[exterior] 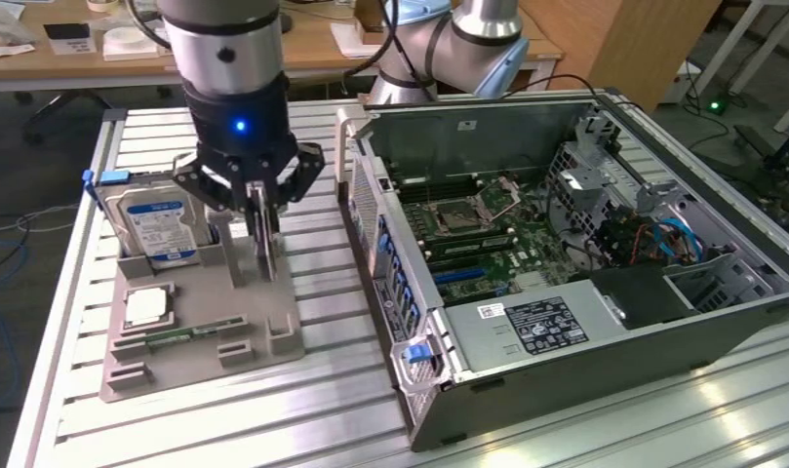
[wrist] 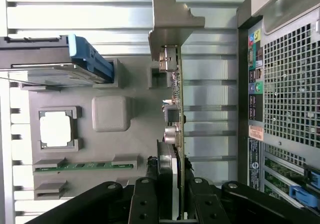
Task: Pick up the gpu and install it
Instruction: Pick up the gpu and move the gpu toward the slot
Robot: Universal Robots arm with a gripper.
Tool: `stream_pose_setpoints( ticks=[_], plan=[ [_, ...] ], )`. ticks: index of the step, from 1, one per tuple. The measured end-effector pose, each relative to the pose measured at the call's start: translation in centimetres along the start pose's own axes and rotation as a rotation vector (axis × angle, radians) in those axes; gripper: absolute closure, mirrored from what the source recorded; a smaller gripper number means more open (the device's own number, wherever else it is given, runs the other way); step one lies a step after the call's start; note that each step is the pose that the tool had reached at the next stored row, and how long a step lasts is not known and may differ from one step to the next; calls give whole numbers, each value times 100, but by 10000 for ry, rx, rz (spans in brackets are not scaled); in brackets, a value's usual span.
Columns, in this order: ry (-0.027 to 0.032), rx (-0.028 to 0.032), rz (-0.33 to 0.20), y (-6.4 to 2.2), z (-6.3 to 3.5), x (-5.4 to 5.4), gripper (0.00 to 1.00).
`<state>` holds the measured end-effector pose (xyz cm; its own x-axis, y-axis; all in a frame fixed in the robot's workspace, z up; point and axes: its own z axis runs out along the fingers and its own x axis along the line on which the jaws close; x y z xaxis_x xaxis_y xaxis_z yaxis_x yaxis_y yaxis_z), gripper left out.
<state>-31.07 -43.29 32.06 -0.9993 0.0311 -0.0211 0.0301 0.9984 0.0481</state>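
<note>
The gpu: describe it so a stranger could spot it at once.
Left of the open case in the exterior view lies a grey tray. The gpu hangs upright above it, held by the gripper. It is the thin green card with a silver bracket, unlike the blue-labelled hard drive and memory stick.

Hard drive, memory stick, open computer case

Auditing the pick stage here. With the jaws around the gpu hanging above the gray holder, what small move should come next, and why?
Probably a short straight lift: the gripper is shut on the upright gpu, whose lower edge hangs above the gray holder, beside the hard drive, so tilting risks a bump.
</note>
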Motion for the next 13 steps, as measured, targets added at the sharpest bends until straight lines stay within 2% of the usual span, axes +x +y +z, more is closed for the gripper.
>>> stream_pose_setpoints(
  ticks=[10, 13],
  plan=[
    [1, -29, 0, 22, -456, -7, 72],
    [2, -60, 0, 27, -560, -9, 72]
  ],
)
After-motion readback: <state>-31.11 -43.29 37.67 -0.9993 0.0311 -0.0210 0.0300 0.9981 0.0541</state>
